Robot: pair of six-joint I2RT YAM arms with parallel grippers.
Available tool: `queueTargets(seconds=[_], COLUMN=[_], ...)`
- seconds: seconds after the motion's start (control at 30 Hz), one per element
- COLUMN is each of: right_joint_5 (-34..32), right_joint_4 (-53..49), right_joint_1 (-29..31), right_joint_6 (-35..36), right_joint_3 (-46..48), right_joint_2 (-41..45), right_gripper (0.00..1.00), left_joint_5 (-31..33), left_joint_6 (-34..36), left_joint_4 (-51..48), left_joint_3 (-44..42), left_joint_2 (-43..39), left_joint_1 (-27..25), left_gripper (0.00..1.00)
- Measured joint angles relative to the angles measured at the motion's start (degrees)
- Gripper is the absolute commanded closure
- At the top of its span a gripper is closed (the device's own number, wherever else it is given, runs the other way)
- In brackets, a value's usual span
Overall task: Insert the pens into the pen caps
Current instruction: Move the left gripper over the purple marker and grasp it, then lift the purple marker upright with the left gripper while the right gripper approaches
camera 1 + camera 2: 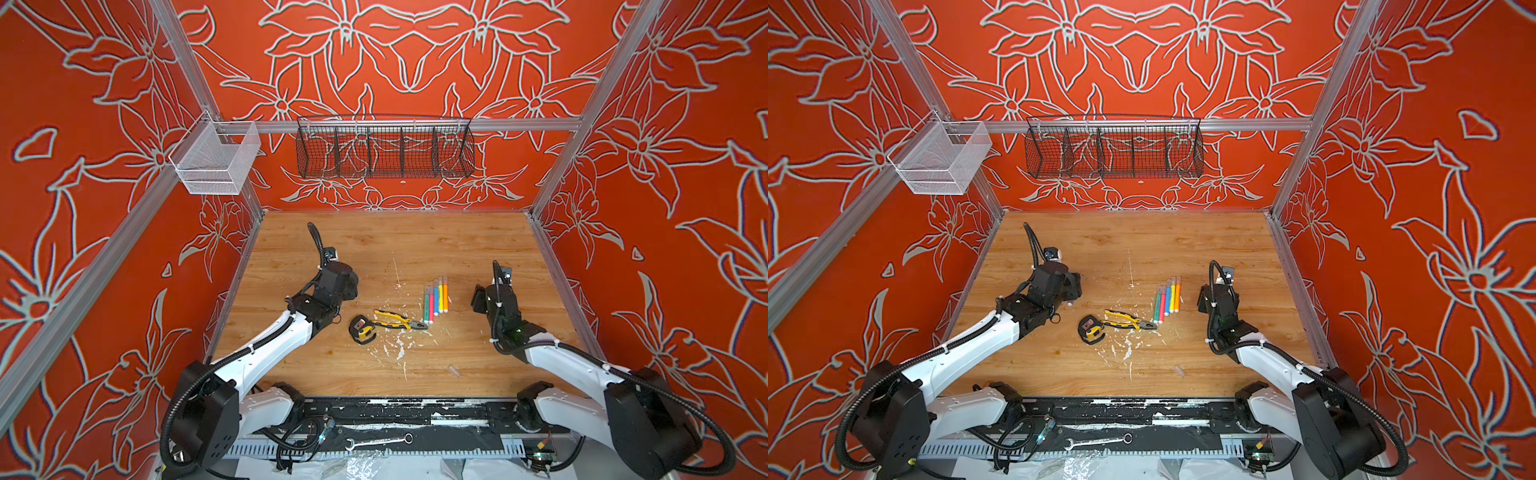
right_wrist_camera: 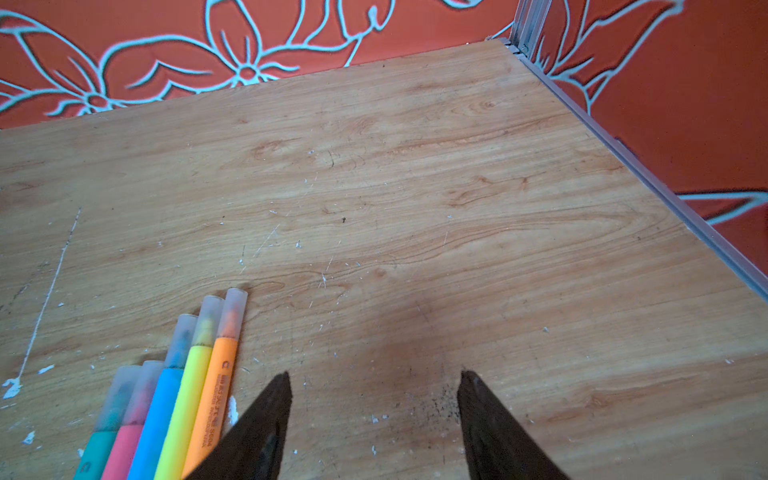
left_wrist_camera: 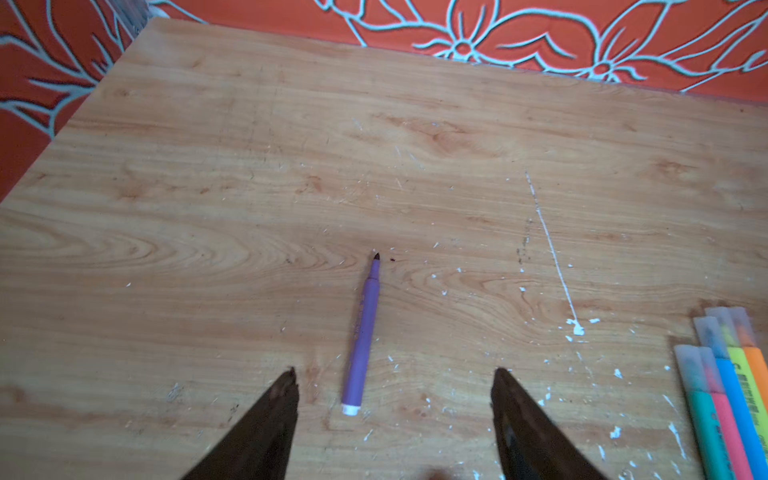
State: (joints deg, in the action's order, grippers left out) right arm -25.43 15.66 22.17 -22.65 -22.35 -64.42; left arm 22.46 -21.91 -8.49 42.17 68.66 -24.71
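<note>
L pincer point(image 3: 395, 370) agape, purple pen point(image 3: 361, 340) on table below jaws

Findings: on the table point(image 1: 415, 241), five pens point(image 1: 436, 301) lay side by side in a touching row right of centre, with caps point(image 2: 235, 307) on their far ends. The pliers point(image 1: 395, 320) lay just before the row's near ends, with the tape measure point(image 1: 361, 328) just beside them on the left. A sixth pen point(image 3: 363, 332) lay apart, left of centre, below the raised fingers of the left gripper point(image 3: 395, 370), touching neither. The right gripper point(image 2: 376, 374) stood just right of the row. One loose cap point(image 1: 454, 370) lay near the front edge. A wire basket point(image 1: 384, 174) hung on the back rail and a second basket point(image 1: 216, 166) at the back-left corner.
</note>
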Motion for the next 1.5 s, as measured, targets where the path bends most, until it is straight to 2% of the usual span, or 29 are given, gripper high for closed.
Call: queueTargets(seconds=[0.17, 0.23, 0.53, 1.1, 1.3, 1.5], right_joint_5=[0.20, 0.42, 0.52, 0.66, 0.76, 0.85], right_joint_4=[0.00, 0.00, -0.02, -0.15, -0.15, -0.15], right_joint_1=[-0.02, -0.02, -0.04, -0.04, -0.04, -0.04], right_joint_6=[0.02, 0.02, 0.15, 0.17, 0.17, 0.17], right_joint_3=[-0.55, -0.55, -0.55, -1.55, -1.55, -1.55], right_joint_2=[-0.42, -0.48, -1.07, -1.84, -1.84, -1.84], right_gripper=[0.35, 0.35, 0.36, 0.36, 0.36, 0.36], left_joint_5=[-2.27, -2.32, -3.91, -9.99, -12.90, -13.79], left_joint_6=[-0.68, -1.01, -2.45, -4.87, -6.14, -6.54], left_joint_4=[-0.24, -1.07, -5.14, -14.43, -16.17, -17.03], left_joint_3=[-0.13, 0.39, 6.45, 17.27, 22.47, 24.46], left_joint_2=[4.85, 7.78, 18.99, 32.02, 37.11, 38.47], left_joint_1=[0.81, 1.29, 5.11, 7.26, 8.72, 9.49], left_gripper=[0.36, 0.43, 0.57, 0.66, 0.73, 0.87])
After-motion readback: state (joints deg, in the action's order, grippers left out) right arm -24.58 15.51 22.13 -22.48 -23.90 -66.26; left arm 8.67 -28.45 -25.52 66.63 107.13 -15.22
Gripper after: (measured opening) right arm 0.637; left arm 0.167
